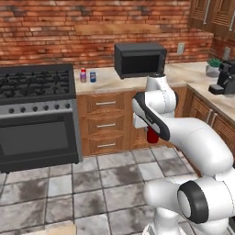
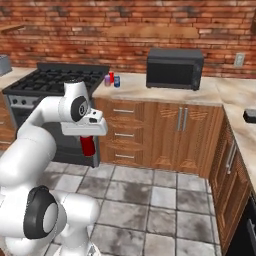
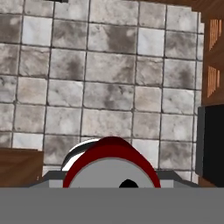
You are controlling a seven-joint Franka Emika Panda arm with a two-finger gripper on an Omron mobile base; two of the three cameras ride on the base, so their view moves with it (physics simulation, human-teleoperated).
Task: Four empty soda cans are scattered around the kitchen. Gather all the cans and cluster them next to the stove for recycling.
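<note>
The stove stands at the left, with three soda cans beside it on the counter. Right of those sits the microwave. Over the tiled floor, the gripper is clenched around a red soda can.

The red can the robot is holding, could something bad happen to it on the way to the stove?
Maybe. The gripper holds the red soda can in the air over the tiled floor; if the grip slips, it would likely drop and roll away. Three small cans already stand on the counter beside the stove, so setting this one down carelessly might knock them over.
</note>
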